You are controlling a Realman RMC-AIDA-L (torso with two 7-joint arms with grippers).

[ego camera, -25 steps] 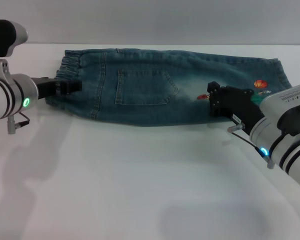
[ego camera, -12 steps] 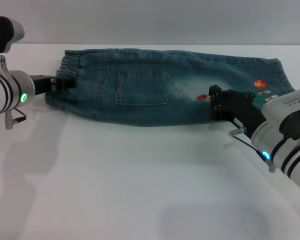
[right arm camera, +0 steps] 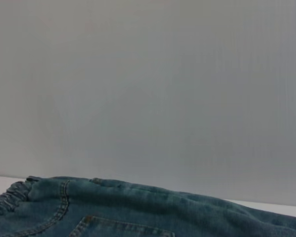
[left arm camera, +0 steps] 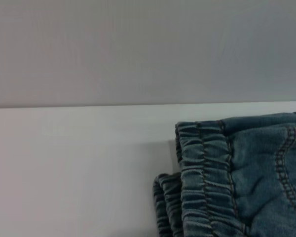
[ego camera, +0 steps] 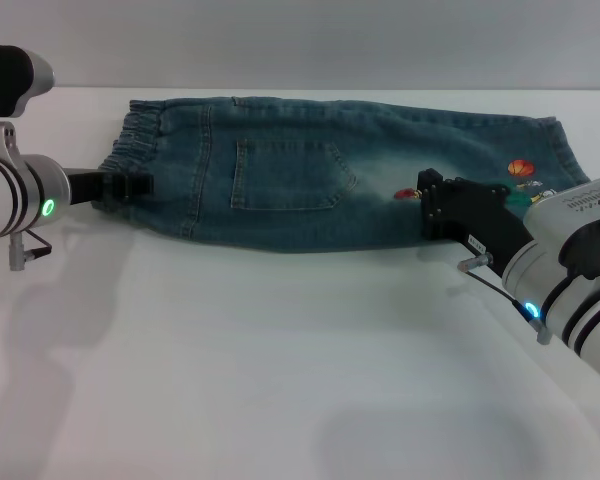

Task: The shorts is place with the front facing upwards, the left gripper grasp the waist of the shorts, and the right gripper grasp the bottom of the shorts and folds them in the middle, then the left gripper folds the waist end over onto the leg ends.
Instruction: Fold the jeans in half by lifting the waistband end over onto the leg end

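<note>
The blue denim shorts (ego camera: 310, 170) lie flat across the far part of the white table (ego camera: 280, 380), with a pocket facing up. The elastic waist (ego camera: 130, 135) is at the left and the leg ends (ego camera: 565, 150) are at the right. My left gripper (ego camera: 130, 185) is at the near corner of the waist, low over the table. My right gripper (ego camera: 430, 208) sits on the near edge of the shorts, right of a red embroidered patch (ego camera: 520, 168). The gathered waist (left arm camera: 207, 173) fills the corner of the left wrist view. The right wrist view looks along the shorts (right arm camera: 138, 212).
A pale wall runs behind the table's far edge (ego camera: 380, 90), close behind the shorts. Bare white tabletop lies between the shorts and me.
My left gripper has drawn back to the left along the waist and moved slightly nearer. My right gripper shifted a little to the right, then held still. The shorts have not moved.
</note>
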